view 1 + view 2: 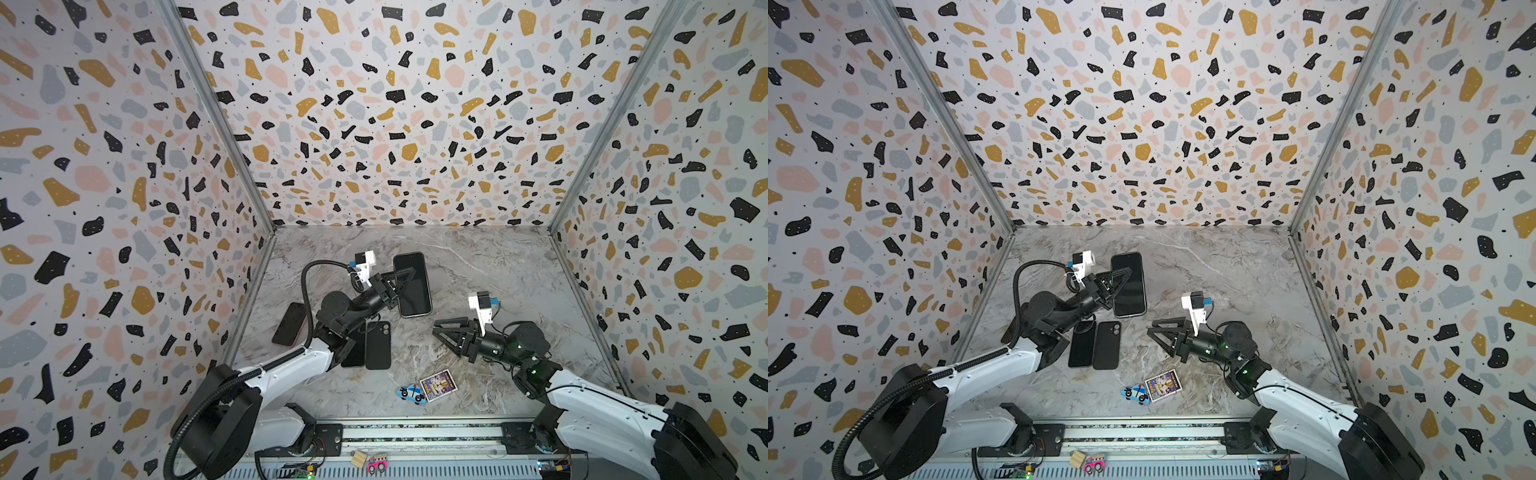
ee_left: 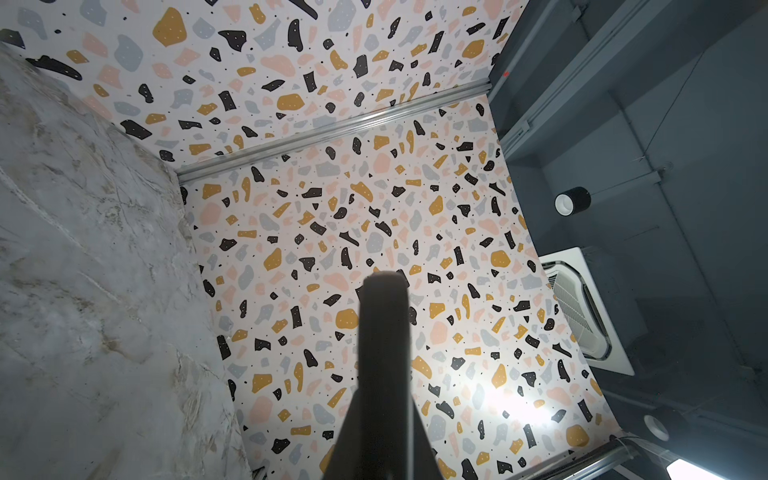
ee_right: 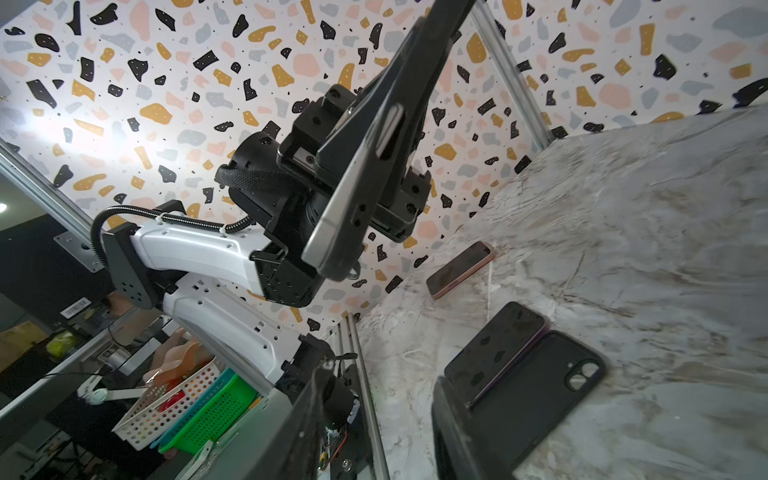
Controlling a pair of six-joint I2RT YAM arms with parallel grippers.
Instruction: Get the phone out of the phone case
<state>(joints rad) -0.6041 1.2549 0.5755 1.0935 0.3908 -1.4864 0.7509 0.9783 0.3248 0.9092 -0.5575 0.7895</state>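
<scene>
The left gripper (image 1: 410, 272) is clamped shut on the phone (image 1: 417, 301) and holds it up in the air above the marble table (image 1: 478, 266), a bit left of centre. In both top views the phone's dark screen faces up at the camera, with its long side running front to back. From the right wrist view the phone (image 3: 357, 187) shows a bare silver edge with a side button, and the black fingers pinch it across its front and back. The left wrist view mostly gives the held phone edge-on as one dark bar against the speckled wall.

The right gripper (image 1: 434, 327) hangs well above the table, right of centre and pointing left. Its jaws are apart with nothing between them. Its fingers (image 3: 316, 419) poke into its own wrist view with a clear gap.

Down on the table by the left arm, the black phone case (image 1: 378, 345) lies flat with its camera cutout toward the back. It's hard to tell if anything is in it. A dark phone (image 1: 1081, 345) lies right beside it on the left, and their edges look to be touching. A pink-edged phone (image 1: 289, 324) lies further left near the wall, apart from those two. Near the front edge, a little blue toy car (image 1: 411, 394) and a colourful card (image 1: 437, 385) sit right up against each other.
</scene>
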